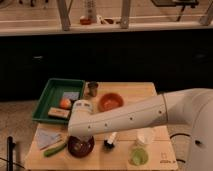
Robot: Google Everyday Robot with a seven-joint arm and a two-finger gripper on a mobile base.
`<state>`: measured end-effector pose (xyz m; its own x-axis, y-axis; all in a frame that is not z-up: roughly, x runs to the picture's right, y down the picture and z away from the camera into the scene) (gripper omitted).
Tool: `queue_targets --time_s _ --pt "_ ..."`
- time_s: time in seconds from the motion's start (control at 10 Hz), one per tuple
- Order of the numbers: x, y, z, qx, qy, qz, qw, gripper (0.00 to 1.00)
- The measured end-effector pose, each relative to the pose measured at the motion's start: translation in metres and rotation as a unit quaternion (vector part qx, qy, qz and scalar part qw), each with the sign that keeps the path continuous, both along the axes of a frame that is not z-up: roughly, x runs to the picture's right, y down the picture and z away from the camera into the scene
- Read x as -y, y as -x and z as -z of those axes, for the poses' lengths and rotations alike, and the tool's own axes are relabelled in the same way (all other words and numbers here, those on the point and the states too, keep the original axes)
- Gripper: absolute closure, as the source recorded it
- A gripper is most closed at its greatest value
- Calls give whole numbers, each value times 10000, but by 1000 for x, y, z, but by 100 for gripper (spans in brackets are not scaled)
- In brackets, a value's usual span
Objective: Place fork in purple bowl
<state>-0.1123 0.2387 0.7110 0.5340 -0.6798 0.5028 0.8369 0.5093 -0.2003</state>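
Note:
The purple bowl (80, 147) sits near the table's front left, dark and glossy. My arm reaches in from the right, and its white wrist bends down over the bowl. My gripper (83, 138) hangs right above the bowl, at its far rim, and is mostly covered by the wrist. The fork does not show; it is hidden or out of view.
A white-handled black-headed brush (110, 140) lies just right of the bowl. An orange-red bowl (111, 101) and a metal cup (92, 88) stand behind. A green tray (50, 92) holds food items at the left. A blue cloth (47, 137), a green vegetable (55, 149), a white cup (145, 136) and a green cup (139, 157) stand along the front.

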Motion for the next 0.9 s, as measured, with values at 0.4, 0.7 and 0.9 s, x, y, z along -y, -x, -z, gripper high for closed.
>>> queue_targets --time_s 0.4,0.7,0.9 --pt "1 11 15 44 15 238 9997 20" --pt "1 15 23 50 38 335 9994 20" --pt "0 14 24 40 87 351 9993 20"
